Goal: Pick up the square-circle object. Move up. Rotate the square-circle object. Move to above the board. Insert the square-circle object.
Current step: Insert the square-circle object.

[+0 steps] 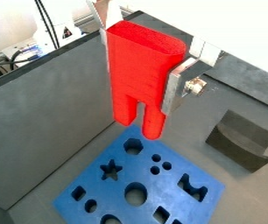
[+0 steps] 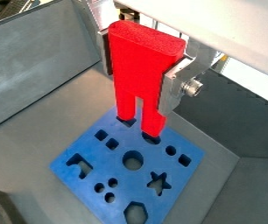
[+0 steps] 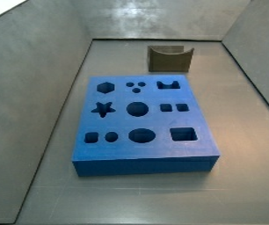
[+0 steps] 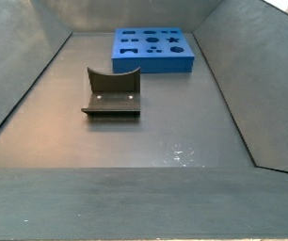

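In both wrist views the red peg (image 1: 143,74) hangs upright, high over the board (image 1: 89,197), clamped in the gripper (image 1: 160,83). One silver finger (image 1: 175,87) presses flat on the peg's side; the opposite finger shows at the peg's other side, so the fingers stand closed on it. The peg's forked lower end, two legs split by a groove, points down, well above the holes. In a wrist view the empty grey holder (image 1: 244,140) sits off to the side.

In both side views neither arm nor peg shows. The board (image 3: 143,119) lies flat on the grey floor with star, round, square and oval cut-outs, and the holder (image 3: 170,58) stands apart from it, nothing in it.

Judging by its look, the peg is a rigid, light plastic piece with smooth faces that could slip or twist under a weak grip. Holding it on the narrow sides near the top, as now, leaves the legs free to enter a hole. Lowering remains to be done, and the matching cut-out must be lined up first.
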